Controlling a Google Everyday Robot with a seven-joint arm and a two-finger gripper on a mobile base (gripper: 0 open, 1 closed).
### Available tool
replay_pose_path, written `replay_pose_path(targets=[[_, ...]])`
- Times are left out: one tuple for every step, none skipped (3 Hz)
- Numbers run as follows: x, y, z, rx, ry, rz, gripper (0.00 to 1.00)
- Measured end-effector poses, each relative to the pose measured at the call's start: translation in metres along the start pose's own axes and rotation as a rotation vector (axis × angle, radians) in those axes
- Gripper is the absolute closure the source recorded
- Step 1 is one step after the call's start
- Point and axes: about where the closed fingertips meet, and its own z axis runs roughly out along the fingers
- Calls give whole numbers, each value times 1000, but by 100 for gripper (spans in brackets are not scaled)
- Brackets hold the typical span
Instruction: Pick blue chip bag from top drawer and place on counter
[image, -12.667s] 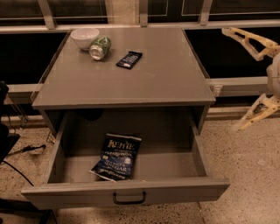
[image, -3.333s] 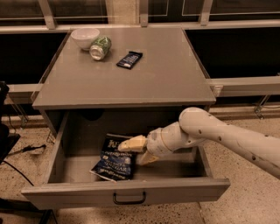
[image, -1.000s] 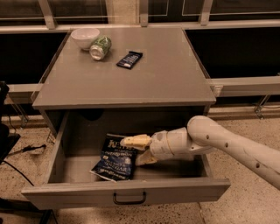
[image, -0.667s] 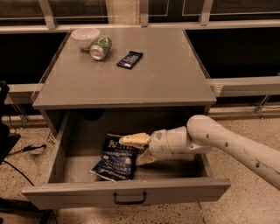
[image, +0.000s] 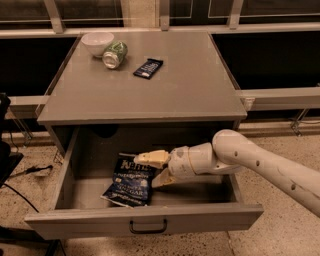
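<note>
The blue chip bag (image: 131, 181) lies flat on the floor of the open top drawer (image: 145, 220), left of centre, white lettering up. My gripper (image: 155, 169) reaches in from the right, inside the drawer, at the bag's upper right edge. Its fingers are spread apart, the upper fingertip (image: 145, 159) over the bag's top right corner and the lower one (image: 161, 179) just right of the bag. It holds nothing. The counter (image: 145, 82) is the grey top above the drawer.
On the counter's back left stand a white bowl (image: 97, 42), a green can on its side (image: 114, 54) and a small dark snack bar wrapper (image: 148, 68). A rail and dark windows run behind. My white arm (image: 260, 167) crosses the drawer's right side.
My gripper has stayed at the bag's right edge over the last second, shifting only slightly. The bag has shifted slightly left. Much earlier the arm was outside the drawer.
</note>
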Motion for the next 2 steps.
replay_pose_path(targets=[[-2,-1,4,-15,-9,-6,42],[-5,-1,10,-74,-17,-29,41]])
